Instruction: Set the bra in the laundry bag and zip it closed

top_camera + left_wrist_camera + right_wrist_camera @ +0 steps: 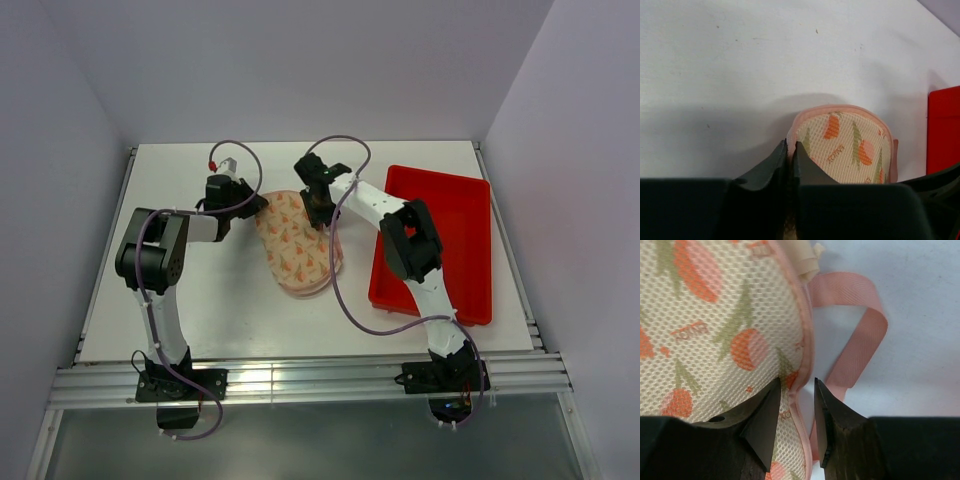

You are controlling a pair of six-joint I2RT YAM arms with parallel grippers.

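The laundry bag (298,245) lies shut-looking in mid-table, its cream mesh printed with orange and green. In the left wrist view my left gripper (790,146) is shut on the pink edge of the laundry bag (850,145) at its far left end. My right gripper (796,386) stands open astride the bag's pink rim (805,340), one finger over the mesh and the other over the table beside the pink loop (860,340). Of the bra, only a pale beige scrap (802,257) pokes out at the rim. In the top view the left gripper (256,205) and the right gripper (320,212) flank the bag's far lobe.
A red plastic tray (440,240) lies right of the bag, under the right arm's elbow. White walls close in the table on three sides. The table (200,300) shows bare to the left of the bag and in front of it.
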